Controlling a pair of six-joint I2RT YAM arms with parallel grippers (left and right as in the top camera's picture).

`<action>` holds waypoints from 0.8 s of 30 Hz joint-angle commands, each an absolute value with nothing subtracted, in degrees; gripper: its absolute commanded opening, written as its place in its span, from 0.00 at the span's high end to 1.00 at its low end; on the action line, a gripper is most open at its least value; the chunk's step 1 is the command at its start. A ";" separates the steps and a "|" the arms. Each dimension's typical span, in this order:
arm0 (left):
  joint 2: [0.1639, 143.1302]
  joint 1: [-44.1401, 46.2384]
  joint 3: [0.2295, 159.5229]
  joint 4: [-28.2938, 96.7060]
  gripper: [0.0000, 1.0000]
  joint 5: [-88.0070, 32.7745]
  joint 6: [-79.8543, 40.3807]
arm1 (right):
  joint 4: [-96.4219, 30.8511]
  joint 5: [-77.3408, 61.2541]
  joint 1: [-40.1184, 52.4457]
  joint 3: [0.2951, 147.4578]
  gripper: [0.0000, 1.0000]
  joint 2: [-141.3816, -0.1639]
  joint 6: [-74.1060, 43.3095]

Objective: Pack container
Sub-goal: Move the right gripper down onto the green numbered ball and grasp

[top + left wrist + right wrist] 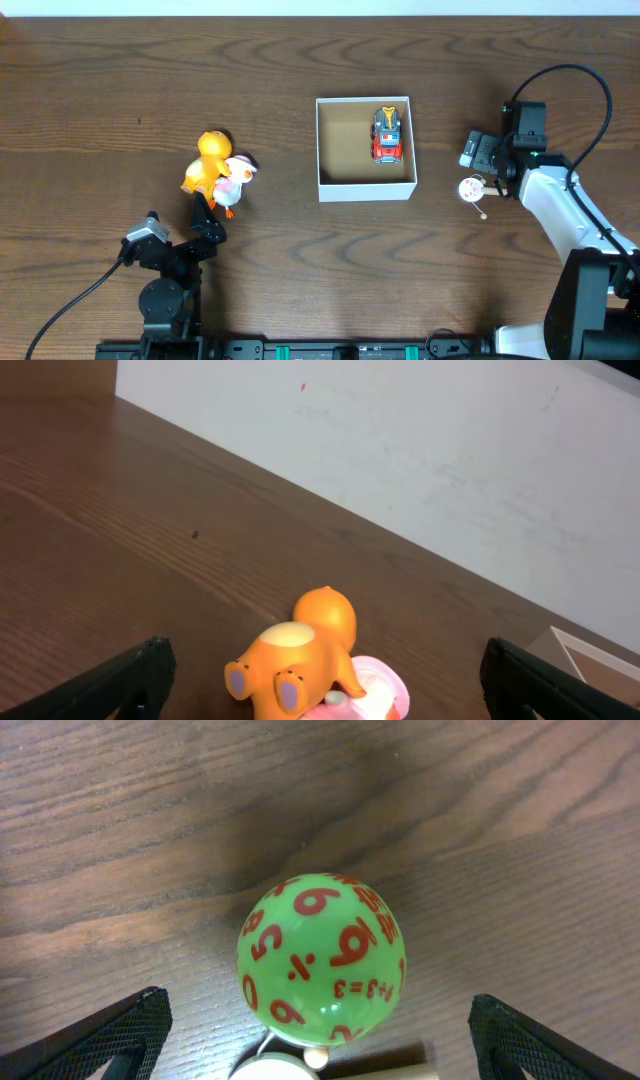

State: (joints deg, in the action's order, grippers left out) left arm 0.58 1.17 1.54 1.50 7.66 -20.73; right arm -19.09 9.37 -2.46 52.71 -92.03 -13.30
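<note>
Green numbered ball [322, 958] sits untouched between the spread jaws of my right gripper [320, 1034]; looks light, hard, slick, probably rolls, so I'd pinch across its middle; left gripper [335, 678] spread, empty

The small square shallow white-walled cardboard container [365, 190] sits near the middle of the brown wooden table [100, 90]. Inside it, the red plastic toy fire truck [387, 135] lies in the far right corner, beside the right wall. Well left of the container, the orange plastic animal toy [211, 158] and the pink-and-white plastic toy [236, 178] lie touching, the latter on the right and nearer side. The left gripper [205, 212] is just before them. Right of the container lies a white round disc with a wooden stick [471, 188]. Just behind it, the green plastic numbered ball [320, 960] rests between the right gripper's [320, 1020] spread fingers, touching neither.
</note>
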 commanded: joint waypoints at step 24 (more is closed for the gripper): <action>0.34 1.10 0.23 3.40 0.02 8.14 -19.97 | -10.26 9.21 -4.16 48.73 0.64 -100.79 -8.03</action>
State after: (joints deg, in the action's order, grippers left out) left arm 0.58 1.17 1.54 1.50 7.66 -20.73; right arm -9.63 8.91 -3.27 49.25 -97.56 -8.34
